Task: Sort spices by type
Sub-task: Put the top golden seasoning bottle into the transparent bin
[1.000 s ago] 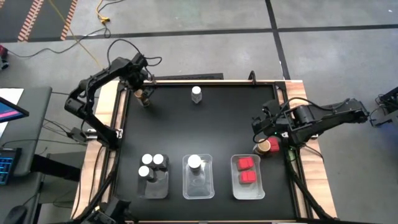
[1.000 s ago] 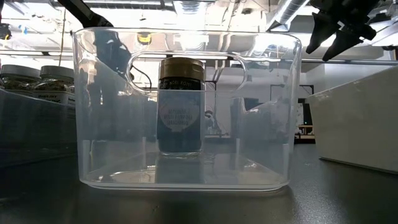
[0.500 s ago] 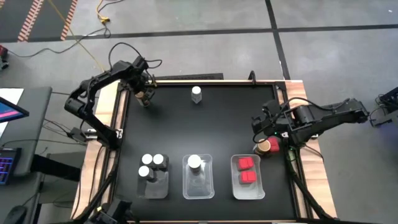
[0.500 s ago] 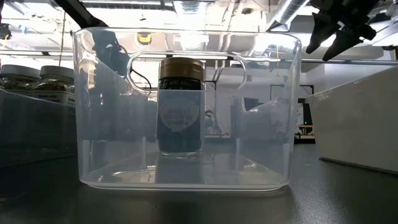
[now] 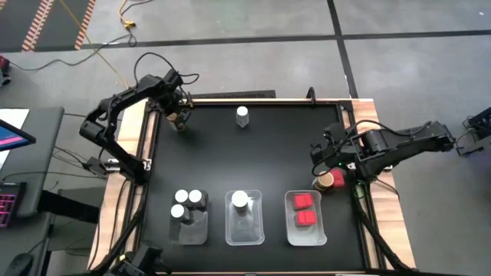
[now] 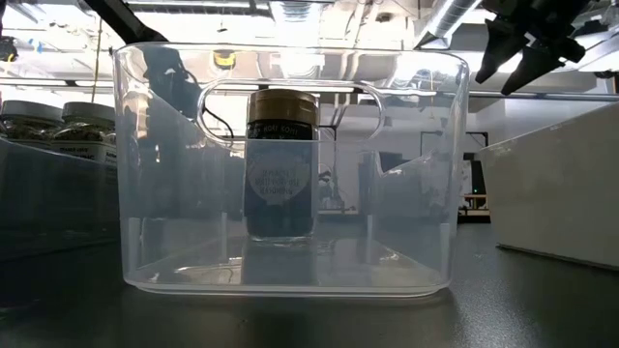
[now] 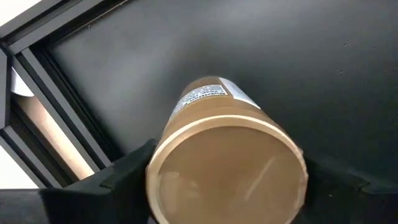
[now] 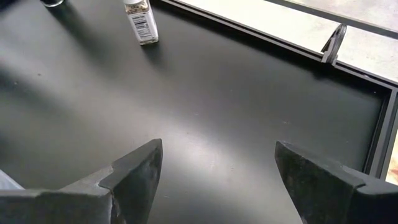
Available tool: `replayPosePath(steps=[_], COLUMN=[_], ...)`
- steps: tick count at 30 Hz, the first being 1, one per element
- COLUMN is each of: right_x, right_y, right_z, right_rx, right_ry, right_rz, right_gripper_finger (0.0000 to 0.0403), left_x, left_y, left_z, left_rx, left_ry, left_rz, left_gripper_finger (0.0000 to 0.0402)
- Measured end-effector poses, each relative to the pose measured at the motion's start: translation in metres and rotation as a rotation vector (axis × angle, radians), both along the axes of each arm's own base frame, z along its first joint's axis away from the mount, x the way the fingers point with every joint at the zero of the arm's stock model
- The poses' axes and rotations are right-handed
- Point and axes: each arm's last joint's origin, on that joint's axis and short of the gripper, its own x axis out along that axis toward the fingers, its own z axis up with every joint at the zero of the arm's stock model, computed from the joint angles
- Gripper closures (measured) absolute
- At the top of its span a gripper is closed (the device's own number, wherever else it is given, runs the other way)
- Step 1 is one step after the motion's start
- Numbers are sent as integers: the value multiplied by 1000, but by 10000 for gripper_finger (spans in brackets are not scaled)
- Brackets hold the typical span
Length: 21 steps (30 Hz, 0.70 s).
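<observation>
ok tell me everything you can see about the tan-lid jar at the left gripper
The jar is small and round, with a flat tan lid and a white printed label down its side. It stands upright on the black mat at the table's far-left corner, close to the frame edge. The left gripper is over it, a dark finger on each side of the lid; actual contact can't be judged.

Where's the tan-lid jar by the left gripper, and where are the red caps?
Tan-lid jar (image 7: 227,171): left wrist view, on the lid's flat top.
Red caps (image 5: 304,201): high view, on the upper cap in the right tray.
</observation>
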Motion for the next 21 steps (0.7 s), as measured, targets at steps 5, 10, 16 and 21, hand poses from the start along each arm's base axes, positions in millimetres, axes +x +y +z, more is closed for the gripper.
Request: replayPosePath(steps=[5, 10, 16, 21], right_x=[0, 0, 0, 1], right_y=[0, 0, 0, 0], right_z=[0, 0, 0, 0], right_rx=[1, 1, 1, 1], right_ry=[-3, -3, -4, -6], right_rz=[0, 0, 0, 0], right_gripper_finger=[62, 62, 62, 62], left_x=[0, 0, 0, 0], left_y=[0, -1, -1, -1], left_z=[0, 0, 0, 1], left_rx=[2, -7, -8, 0], left_ry=[0, 2, 3, 6], left_rz=[-6, -5, -12, -43], left_gripper_finger=[127, 126, 124, 124])
